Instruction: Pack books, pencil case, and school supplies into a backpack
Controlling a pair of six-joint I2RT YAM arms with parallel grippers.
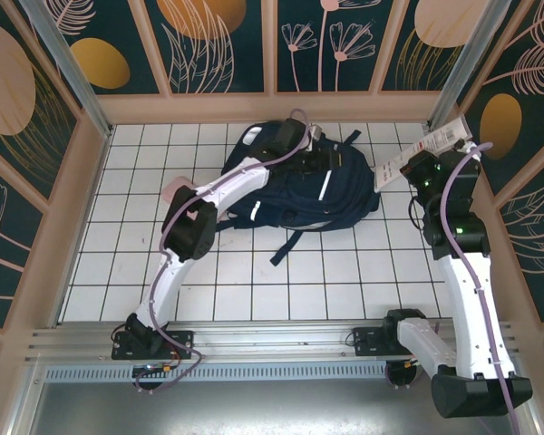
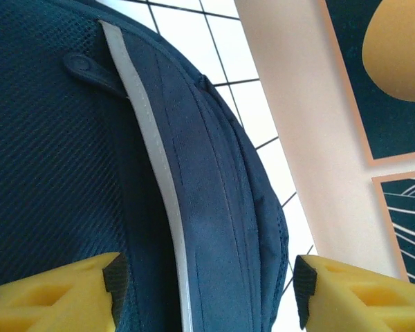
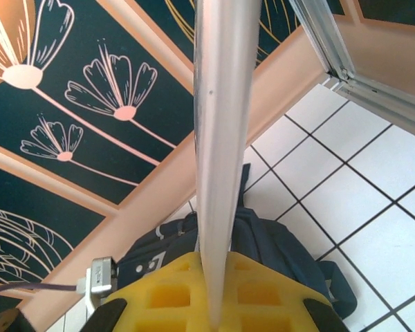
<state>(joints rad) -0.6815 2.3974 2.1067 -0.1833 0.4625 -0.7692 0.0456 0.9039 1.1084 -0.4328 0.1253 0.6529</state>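
Left wrist view: the left gripper [image 2: 207, 283] is standing open, its yellow fingers [image 2: 55, 294] straddling the navy backpack [image 2: 55, 138] just under it, the white stripe [image 2: 152, 152] running between them. The right gripper [image 3: 214, 294] is pinching a flat whitish packet [image 3: 218, 104] edge-on, the backpack lying beyond its fingertips.

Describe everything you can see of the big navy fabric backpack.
The large navy-blue fabric backpack lies flat on the white tiled table near the back wall, dark straps trailing toward the near edge. It has a mesh-textured panel, white reflective stripes and looks soft and slumped. The left hand is open, its yellow fingers straddling a striped edge; contact isn't clear.
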